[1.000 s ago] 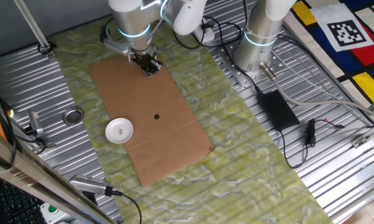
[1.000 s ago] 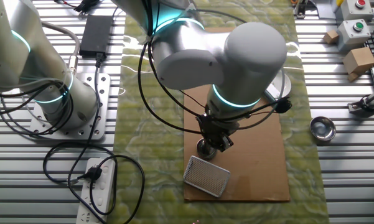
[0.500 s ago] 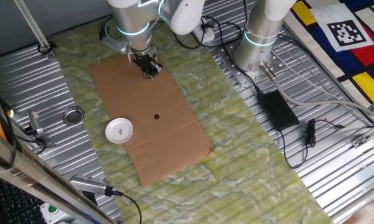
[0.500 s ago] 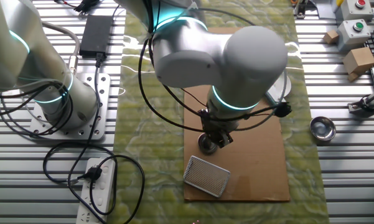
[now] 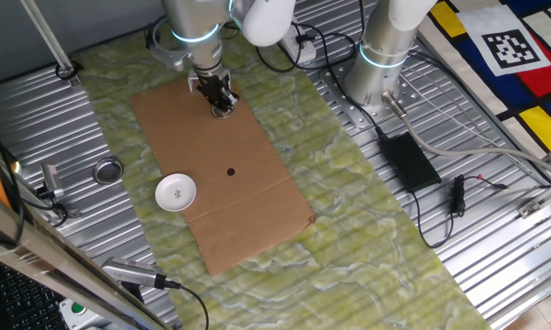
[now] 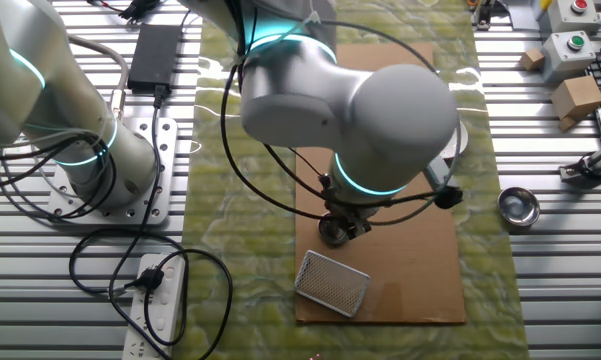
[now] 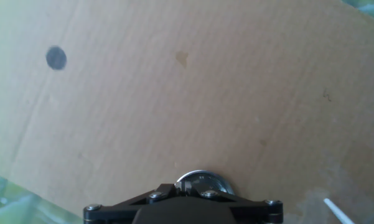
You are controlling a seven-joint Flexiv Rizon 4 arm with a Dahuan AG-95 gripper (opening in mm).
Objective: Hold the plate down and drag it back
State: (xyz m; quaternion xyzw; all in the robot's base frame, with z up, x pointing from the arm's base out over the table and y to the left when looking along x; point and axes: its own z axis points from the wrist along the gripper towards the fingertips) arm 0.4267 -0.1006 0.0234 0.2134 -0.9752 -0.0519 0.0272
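Plate (image 5: 175, 192) lies flat, rim up, at the cardboard sheet's (image 5: 247, 160) edge, unmoved since a second ago. Well apart, at the far end, the gripper (image 5: 222, 104) has shifted slightly; its fingers are closed on a small round metal object.

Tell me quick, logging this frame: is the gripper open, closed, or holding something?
Gripper: closed on a small round metal object. It is far from the plate, so not holding it.
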